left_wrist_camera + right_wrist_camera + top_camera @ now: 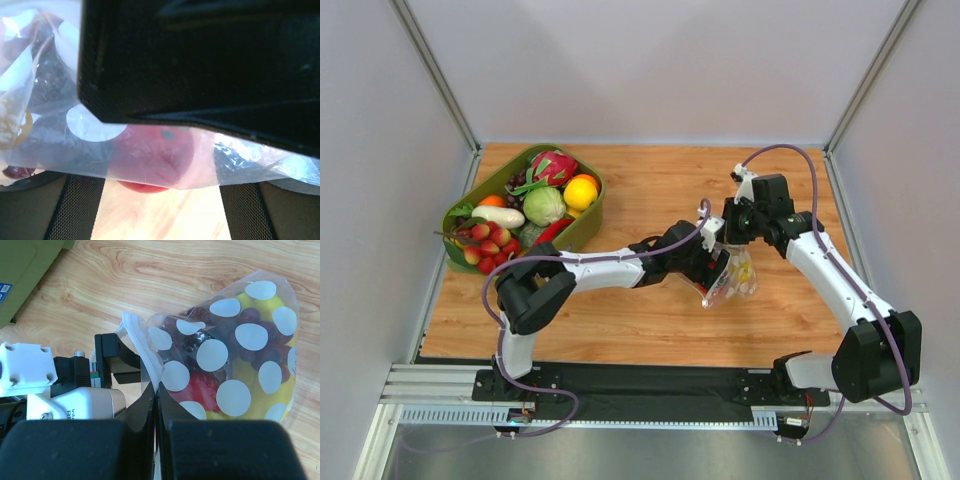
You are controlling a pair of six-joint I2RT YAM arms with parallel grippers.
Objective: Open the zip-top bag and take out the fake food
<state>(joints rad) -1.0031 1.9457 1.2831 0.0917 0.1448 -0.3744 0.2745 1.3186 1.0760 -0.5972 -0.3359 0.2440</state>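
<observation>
Top external view: the desk point(650, 320) carries an olive bin point(588, 222) of produce at its far-left corner. The left arm point(605, 270) and right arm point(820, 262) meet right of the desk's centre.

- The zip-top bag point(730, 282) hangs between the two wrists, off the desk top. Its long axis runs down from the jaws toward the near edge, with the fake food point(742, 270) sagging in its lower end.
- Right wrist view: the right jaws are pinched narrow on one lip of the bag mouth. The dotted film fans away from them, showing grapes point(227, 332) and a red fruit point(202, 385).
- The white zip strip point(135, 337) curls to the left of that pinch, just beside the left jaws.
- Left wrist view: the left jaws stand apart with film draped across the gap. No clamp on the film shows.

Judgement: the mouth lies between the two sets of jaws, and the free lip is nearer the left arm. That lip probably wants catching before any pull apart across the desk.
</observation>
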